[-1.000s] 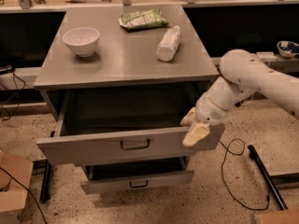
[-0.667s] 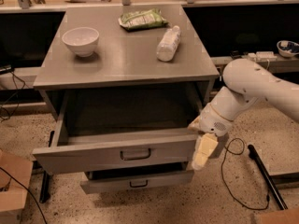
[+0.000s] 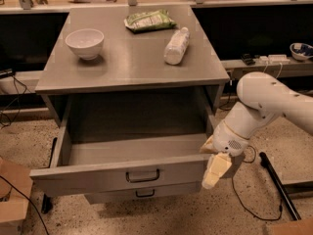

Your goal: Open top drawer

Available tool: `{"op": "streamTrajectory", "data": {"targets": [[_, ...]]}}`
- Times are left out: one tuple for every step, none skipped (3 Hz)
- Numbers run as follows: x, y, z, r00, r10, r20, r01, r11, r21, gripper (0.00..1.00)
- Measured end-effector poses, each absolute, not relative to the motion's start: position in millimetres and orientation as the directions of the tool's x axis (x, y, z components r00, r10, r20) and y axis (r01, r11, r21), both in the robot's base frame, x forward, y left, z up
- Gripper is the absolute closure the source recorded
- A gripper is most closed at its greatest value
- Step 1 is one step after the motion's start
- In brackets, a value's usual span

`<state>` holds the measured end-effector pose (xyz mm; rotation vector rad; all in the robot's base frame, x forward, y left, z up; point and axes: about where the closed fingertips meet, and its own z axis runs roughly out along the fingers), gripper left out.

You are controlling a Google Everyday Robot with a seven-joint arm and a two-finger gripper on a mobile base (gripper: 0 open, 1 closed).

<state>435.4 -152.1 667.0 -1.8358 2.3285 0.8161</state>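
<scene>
Standing open, the top drawer (image 3: 83,178) has the tool (image 3: 216,170) at its right corner, grip unclear.

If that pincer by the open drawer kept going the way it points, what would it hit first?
The pincer, at the top drawer's right end, points downward: probably the speckled floor, though depth is unclear.

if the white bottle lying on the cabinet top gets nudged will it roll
Probably rolls: the bottle lies on its side on the metal top. Likely light, since it looks plastic. The end effector sits at the open top drawer's right front corner, away from it.
</scene>
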Motion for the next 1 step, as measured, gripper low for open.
{"op": "streamTrajectory", "data": {"targets": [[415.7, -152.5, 663.7, -0.279, -0.899, -0.339, -0.911, 0.136, 0.39, 0.5]]}}
